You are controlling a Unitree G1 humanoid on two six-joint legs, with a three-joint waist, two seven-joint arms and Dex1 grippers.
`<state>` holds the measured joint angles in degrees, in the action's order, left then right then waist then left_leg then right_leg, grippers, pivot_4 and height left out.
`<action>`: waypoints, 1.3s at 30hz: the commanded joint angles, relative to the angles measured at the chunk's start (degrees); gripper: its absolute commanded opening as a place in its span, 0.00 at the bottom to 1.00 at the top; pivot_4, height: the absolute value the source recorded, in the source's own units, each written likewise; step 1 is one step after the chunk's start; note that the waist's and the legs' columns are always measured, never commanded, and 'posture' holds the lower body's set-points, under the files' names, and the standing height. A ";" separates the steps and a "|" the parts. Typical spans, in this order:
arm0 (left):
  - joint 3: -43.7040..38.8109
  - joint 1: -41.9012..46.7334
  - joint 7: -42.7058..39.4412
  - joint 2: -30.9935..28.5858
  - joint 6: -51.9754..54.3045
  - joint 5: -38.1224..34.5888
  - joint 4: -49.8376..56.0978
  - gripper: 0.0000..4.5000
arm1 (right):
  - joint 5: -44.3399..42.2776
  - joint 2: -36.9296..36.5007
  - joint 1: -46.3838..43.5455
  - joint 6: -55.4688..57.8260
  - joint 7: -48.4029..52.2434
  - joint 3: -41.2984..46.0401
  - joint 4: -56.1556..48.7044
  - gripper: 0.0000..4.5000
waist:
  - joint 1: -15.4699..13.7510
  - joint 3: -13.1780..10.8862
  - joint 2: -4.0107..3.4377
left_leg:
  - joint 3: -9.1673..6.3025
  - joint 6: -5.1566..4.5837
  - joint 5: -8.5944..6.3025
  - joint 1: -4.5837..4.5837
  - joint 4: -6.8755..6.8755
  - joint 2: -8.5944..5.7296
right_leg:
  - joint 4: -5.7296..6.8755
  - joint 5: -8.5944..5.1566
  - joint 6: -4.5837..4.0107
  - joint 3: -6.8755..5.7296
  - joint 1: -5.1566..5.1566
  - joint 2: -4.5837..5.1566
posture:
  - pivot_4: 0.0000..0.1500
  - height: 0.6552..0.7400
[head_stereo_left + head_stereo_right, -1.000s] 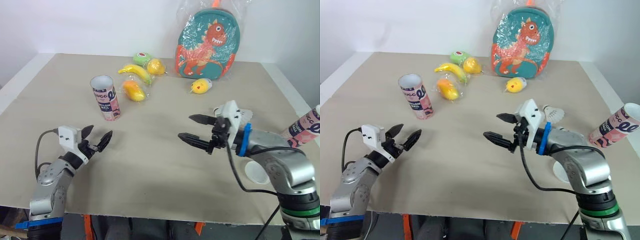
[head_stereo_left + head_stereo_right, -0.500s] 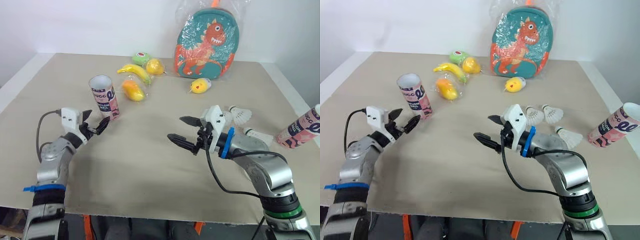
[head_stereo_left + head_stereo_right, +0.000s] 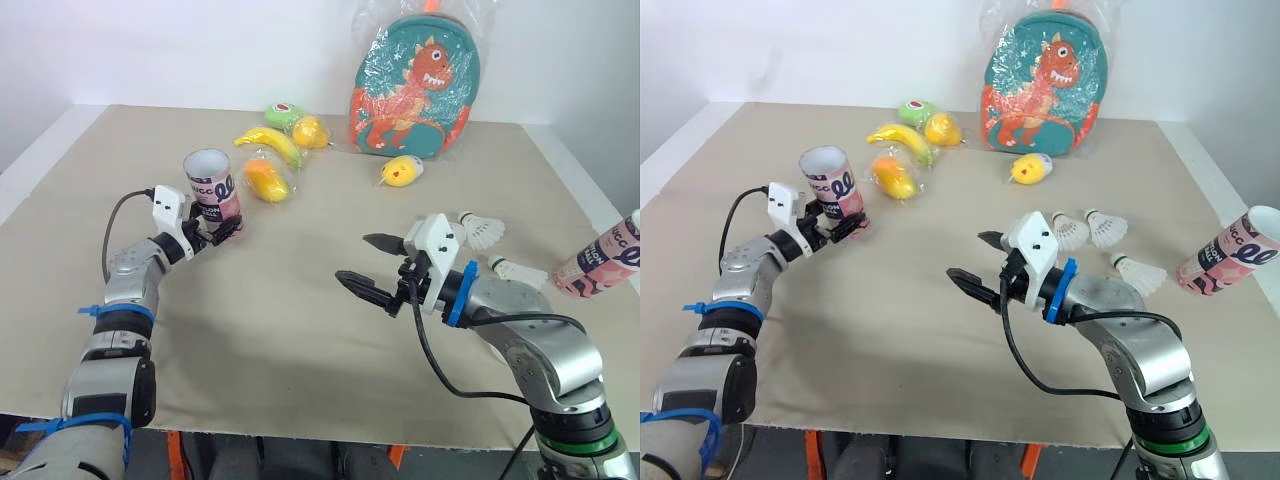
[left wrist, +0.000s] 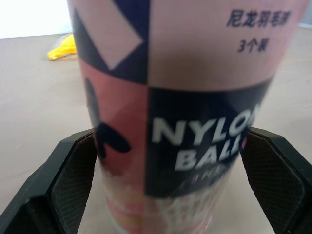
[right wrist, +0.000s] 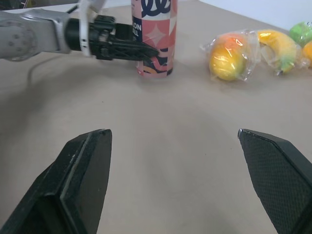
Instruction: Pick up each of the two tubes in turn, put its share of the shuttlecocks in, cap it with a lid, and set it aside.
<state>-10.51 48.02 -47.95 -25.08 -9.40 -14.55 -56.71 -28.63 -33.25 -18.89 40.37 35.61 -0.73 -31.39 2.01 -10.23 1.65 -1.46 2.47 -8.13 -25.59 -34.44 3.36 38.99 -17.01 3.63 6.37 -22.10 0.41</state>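
Left gripper [image 3: 222, 233]: advanced since a second ago to the left tube [image 3: 213, 185], fingers spread either side of it. Right gripper [image 3: 352, 258]: wide open, empty; second tube [image 3: 608, 258] upright, well to its right.

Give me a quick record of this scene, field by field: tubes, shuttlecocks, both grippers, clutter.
left tube: open-topped, standing on the table, left side
second tube: upright, at the table's right edge
shuttlecocks: three loose on the table, right of centre
left gripper: open, fingers either side of the left tube's base
right gripper: open, above mid-table, holding nothing
clutter: dinosaur backpack and bagged toy fruit at the back
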 commanded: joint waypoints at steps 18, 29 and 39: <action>-2.25 5.75 1.22 2.43 -4.50 1.11 -8.54 0.82 | -1.36 -1.76 -0.91 1.25 -1.17 2.76 -3.29 1.00 | 0.00 0.00 0.00 | -0.06 0.00 0.01 -0.04 -0.02 -0.01 | 0.04 0.01 -0.02 -0.03 -0.02 0.00 | 1.00 1.00; -2.05 4.83 -0.26 2.13 -5.34 1.35 -7.07 0.82 | -1.84 -1.91 -1.07 1.43 -1.10 3.16 -3.38 1.00 | 0.01 0.00 0.00 | -0.07 0.01 0.01 -0.05 -0.02 -0.02 | 0.05 0.02 -0.03 -0.04 -0.02 0.00 | 1.00 1.00; -1.46 4.86 -1.47 2.11 -5.70 2.11 -7.07 0.82 | -2.60 -2.20 -0.90 1.73 -1.39 3.65 -3.54 1.00 | 0.01 0.00 0.00 | -0.08 0.01 0.01 -0.05 -0.02 -0.02 | 0.06 0.02 -0.03 -0.04 -0.02 0.00 | 1.00 1.00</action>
<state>-11.71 52.33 -49.27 -22.50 -13.81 -12.41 -65.53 -30.44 -34.84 -18.96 42.55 34.55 0.70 -32.40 2.01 -10.23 1.65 -1.54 2.48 -8.12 -25.64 -34.46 3.34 39.04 -16.99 3.59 6.33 -22.12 0.41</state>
